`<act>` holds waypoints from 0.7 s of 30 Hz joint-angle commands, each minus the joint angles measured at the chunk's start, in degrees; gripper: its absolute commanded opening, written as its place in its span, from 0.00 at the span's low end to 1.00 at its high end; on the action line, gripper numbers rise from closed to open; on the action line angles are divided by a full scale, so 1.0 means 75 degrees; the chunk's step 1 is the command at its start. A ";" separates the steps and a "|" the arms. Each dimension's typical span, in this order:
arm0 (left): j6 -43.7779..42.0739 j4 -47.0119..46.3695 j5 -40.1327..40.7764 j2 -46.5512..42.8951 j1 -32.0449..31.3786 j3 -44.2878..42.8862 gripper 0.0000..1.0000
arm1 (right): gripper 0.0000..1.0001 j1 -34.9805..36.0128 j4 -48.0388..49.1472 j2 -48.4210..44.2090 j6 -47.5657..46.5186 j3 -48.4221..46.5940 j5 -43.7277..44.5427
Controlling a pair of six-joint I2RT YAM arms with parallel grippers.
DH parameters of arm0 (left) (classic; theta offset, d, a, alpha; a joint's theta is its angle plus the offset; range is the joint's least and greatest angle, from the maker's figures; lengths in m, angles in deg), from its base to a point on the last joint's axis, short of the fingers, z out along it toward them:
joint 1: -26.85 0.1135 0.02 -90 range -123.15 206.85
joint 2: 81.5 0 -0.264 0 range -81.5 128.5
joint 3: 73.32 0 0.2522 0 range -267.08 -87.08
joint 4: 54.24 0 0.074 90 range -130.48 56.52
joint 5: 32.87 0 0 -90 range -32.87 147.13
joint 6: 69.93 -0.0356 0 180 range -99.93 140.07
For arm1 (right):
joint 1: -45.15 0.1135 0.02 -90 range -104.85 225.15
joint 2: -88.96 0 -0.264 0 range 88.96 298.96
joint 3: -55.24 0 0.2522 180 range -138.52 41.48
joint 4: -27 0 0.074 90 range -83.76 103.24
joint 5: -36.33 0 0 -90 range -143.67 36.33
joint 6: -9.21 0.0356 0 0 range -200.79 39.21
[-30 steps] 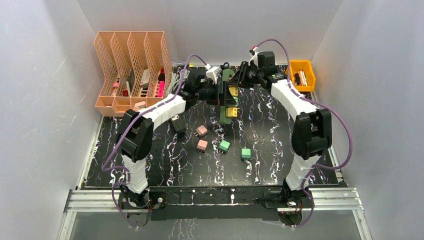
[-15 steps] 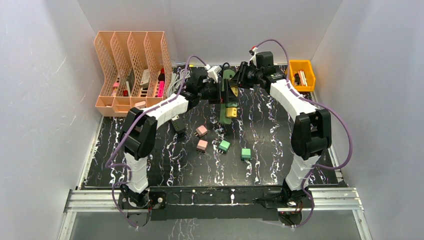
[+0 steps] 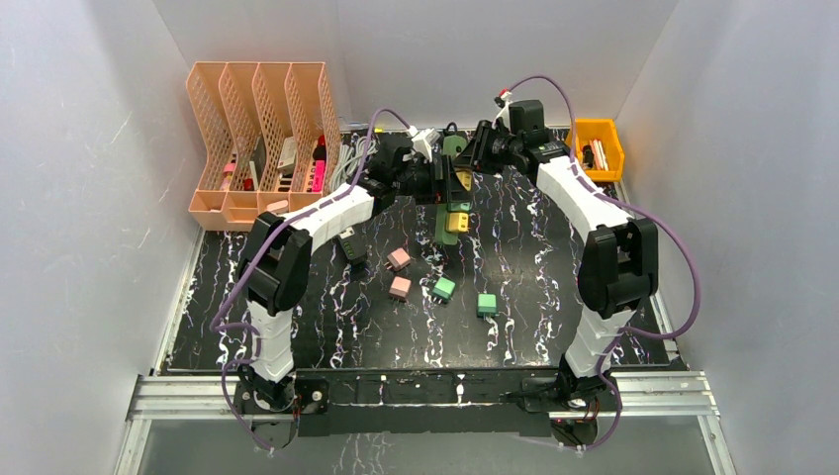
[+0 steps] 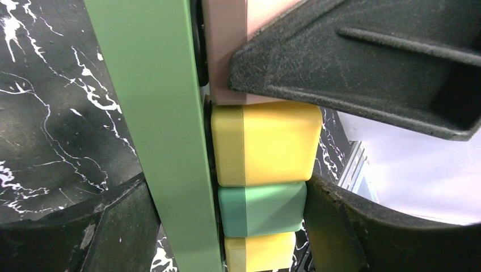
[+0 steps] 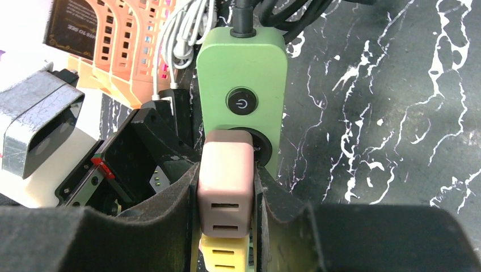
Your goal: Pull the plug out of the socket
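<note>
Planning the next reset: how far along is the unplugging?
Done, apparently: four loose cubes lie on the table. In hand: right tool is shut on the pink plug, which sits against the power strip; left tool clamps the strip across its plugs. Left: pull the pink plug free; a yellow plug and a green plug further along also sit in the strip.

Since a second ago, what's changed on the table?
The left end effector closed on the power strip. The right end effector stayed around the pink plug, and the loose plugs did not move.
</note>
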 commanded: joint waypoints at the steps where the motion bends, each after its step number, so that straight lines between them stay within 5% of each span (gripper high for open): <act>1: -0.0619 0.0683 0.0355 0.0112 0.0052 -0.0522 0.48 | 0.00 0.0074 0.1599 -0.0701 0.0227 -0.0677 -0.2536; 5: -0.0729 0.1015 0.0645 0.0091 0.0287 -0.0546 0.45 | 0.00 0.0101 0.1234 -0.0604 -0.0109 -0.0972 -0.2445; 10: -0.0841 0.1277 0.1043 0.0102 0.0372 -0.0520 0.45 | 0.00 0.1364 -0.1487 -0.0365 -0.2466 -0.2446 0.2708; 12: -0.0835 0.1243 0.1026 0.0124 0.0375 -0.0500 0.45 | 0.00 0.1502 -0.1581 -0.0385 -0.2740 -0.2475 0.3248; 14: -0.0833 0.1226 0.1003 0.0160 0.0391 -0.0517 0.45 | 0.00 0.1381 -0.1312 -0.0570 -0.2788 -0.2182 0.2570; 19: -0.0830 0.1181 0.0997 0.0138 0.0495 -0.0503 0.45 | 0.00 0.0157 0.0713 -0.1196 -0.1171 -0.0803 -0.1970; 21: -0.0831 0.1121 0.0983 0.0086 0.0534 -0.0448 0.45 | 0.00 -0.0098 0.1289 -0.1218 -0.0635 -0.0507 -0.2707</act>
